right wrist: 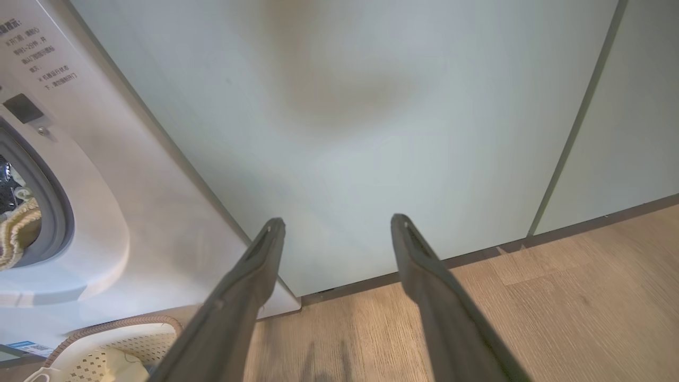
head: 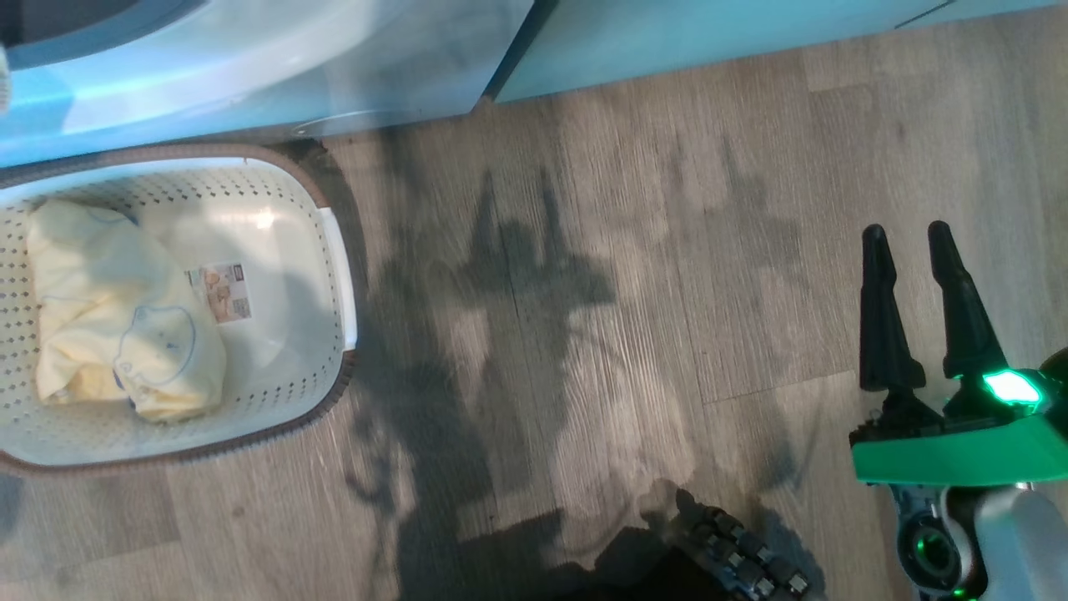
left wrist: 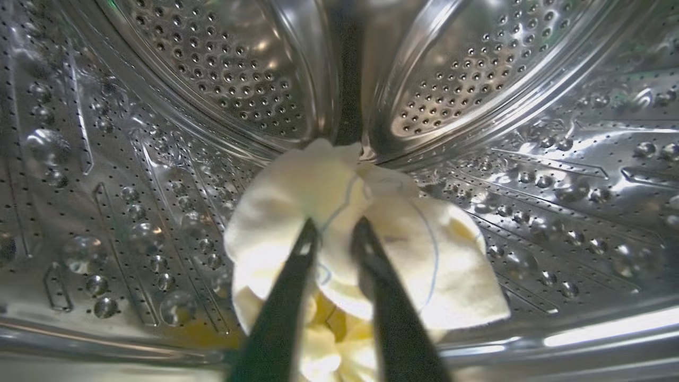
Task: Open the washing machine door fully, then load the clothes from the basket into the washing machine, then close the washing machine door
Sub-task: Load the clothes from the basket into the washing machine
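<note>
Left claw (left wrist: 335,225) fingers, narrowly parted, straddle a pale yellow garment (left wrist: 297,196) lying at their tips on the drum (left wrist: 159,175) wall; a pinch cannot be confirmed. Right claw (head: 906,232) gapes wide, empty. Second garment (head: 117,317) lies in the basket (head: 338,250), well to the right claw's left. Left arm judged nearer.

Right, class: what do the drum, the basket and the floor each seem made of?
Drum: probably polished steel, mirror-bright and perforated. Basket: seemingly glossy plastic, moulded holes, brown rim. Floor: matte wood-grain planks; real wood or laminate, cannot tell.
</note>
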Robot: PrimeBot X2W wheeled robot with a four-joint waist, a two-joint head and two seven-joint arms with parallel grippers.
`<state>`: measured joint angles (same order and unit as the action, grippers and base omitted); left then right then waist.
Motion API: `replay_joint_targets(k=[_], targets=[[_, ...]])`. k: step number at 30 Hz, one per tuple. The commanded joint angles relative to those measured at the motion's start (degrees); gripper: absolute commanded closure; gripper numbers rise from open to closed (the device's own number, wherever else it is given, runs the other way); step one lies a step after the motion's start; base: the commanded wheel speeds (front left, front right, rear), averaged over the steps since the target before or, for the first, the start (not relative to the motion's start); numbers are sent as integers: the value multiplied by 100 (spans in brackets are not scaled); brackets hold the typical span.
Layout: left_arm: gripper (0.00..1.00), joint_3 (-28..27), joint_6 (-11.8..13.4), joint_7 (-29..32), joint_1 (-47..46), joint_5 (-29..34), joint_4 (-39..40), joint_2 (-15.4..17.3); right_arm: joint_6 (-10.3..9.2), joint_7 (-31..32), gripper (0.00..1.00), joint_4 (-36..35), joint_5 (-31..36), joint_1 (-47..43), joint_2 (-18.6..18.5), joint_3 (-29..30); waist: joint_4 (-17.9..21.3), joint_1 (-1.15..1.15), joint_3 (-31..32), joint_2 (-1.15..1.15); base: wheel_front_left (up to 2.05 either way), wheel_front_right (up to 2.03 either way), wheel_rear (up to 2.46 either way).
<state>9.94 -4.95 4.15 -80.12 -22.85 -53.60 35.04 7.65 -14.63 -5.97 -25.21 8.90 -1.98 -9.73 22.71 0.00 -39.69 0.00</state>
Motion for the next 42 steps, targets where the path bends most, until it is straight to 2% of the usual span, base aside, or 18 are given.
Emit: replay_joint_targets(k=[1,8,11,18,24,35,42], targets=[[0,-103,-11,-23,70,-67,173,221,-16,-37,0,-126,-23,-14,-89,-27,-10,0,76,0,0,0,0],[0,-173,66,-388,501,-204,306,68,-16,-37,0,-102,44,-46,-89,139,-102,0,319,0,0,0,0],[0,-167,173,-629,805,-198,444,-4,-16,-37,0,-83,109,-69,-89,224,-181,0,476,0,0,0,0],[0,-207,430,-1302,1932,-284,1192,-300,-16,-37,0,-82,325,-163,-89,390,-485,0,916,0,0,0,0],[0,-230,885,-1544,3347,-337,2468,-593,-16,-37,0,-42,558,-313,-89,505,-791,0,1335,0,0,0,0],[0,-241,2089,-1639,6356,-99,5513,-972,-16,-37,0,64,973,-693,-89,521,-1282,0,2081,0,0,0,0],[0,19,2452,-1644,7667,-15,6345,-1256,-16,-37,0,258,1234,-1069,-89,416,-1627,0,2680,0,0,0,0]])
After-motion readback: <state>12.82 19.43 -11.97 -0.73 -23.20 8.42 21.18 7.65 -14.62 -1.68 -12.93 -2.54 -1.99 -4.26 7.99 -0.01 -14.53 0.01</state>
